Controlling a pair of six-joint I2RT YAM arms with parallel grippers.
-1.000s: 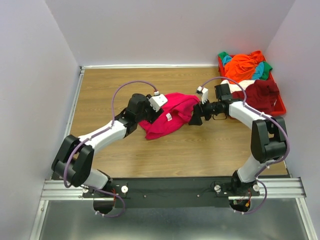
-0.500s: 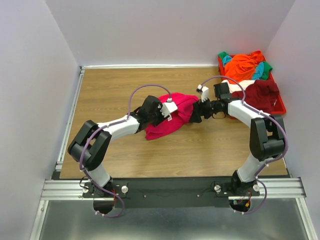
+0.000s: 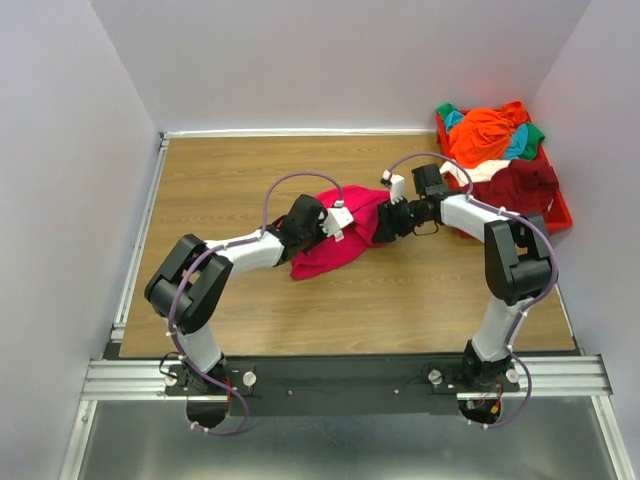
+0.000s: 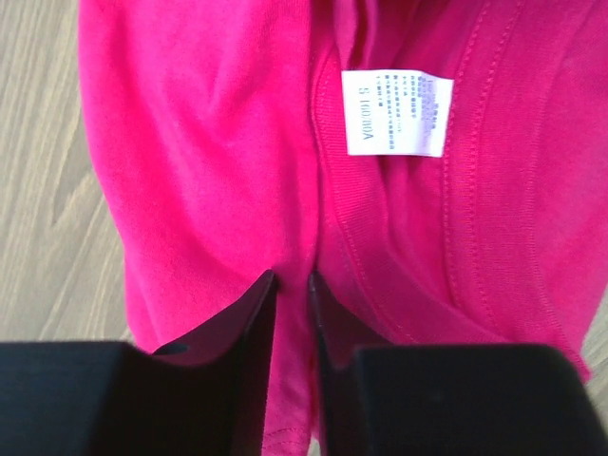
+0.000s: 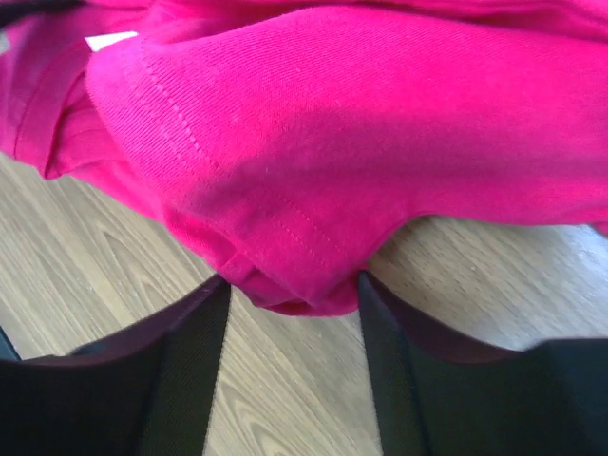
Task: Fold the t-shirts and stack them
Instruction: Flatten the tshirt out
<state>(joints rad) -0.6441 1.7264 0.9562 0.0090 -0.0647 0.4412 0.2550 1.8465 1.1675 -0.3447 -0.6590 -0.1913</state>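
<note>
Left claw (image 4: 290, 277) nearly shut around a pink shirt (image 4: 190, 142) fold, can't tell if gripping; right claw (image 5: 293, 280) open, shirt's edge between its fingers.

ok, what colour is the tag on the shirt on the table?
White tag, small grey print, on the magenta t-shirt. Clearest in the left wrist view.

**T-shirts:** 6 colours counted.
- On the table, at centre: 1 magenta t-shirt (image 3: 335, 250).
- Heaped in the bin at 2 o'clock: 1 orange t-shirt (image 3: 485, 135), 1 dark maroon t-shirt (image 3: 520, 185), teal cloth, green cloth and white cloth. The garment count for the teal, green and white cannot be told.

**White sewn label** (image 4: 397, 112): 1.
**Red bin** (image 3: 563, 212): 1.
**Wooden table** (image 3: 220, 170): 1.
**Arms:** 2, left arm (image 3: 240, 255) and right arm (image 3: 470, 215).
**Grippers:** 2, left gripper (image 4: 290, 280) and right gripper (image 5: 293, 285).
**Purple cables** (image 3: 300, 176): 2, one per arm.
</note>
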